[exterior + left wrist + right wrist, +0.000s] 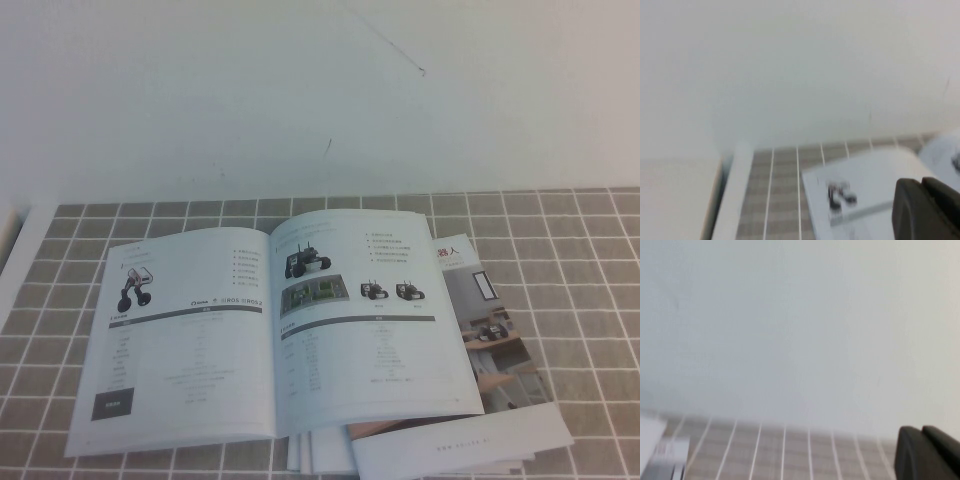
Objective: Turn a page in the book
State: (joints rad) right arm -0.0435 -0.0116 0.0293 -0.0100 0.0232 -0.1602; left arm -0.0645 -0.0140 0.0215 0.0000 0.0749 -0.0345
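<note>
The book [200, 350] lies open and flat on the tiled table in the high view. Its right-hand page [375, 340] shows black wheeled-robot photos over a spec table. The left-hand leaf shows one wheeled robot and a table. Neither gripper shows in the high view. In the left wrist view my left gripper [923, 184] is shut and empty, held up short of the book's left leaf [860, 185]. In the right wrist view my right gripper [921, 431] is shut and empty above bare tiles, with nothing touching it.
A brochure with a brown room photo [500, 345] sticks out from under the book's right side. Loose white sheets [460, 450] lie under its near edge. The grey tiled table [580, 250] ends at a white wall behind. A white ledge [732, 200] borders the table's left side.
</note>
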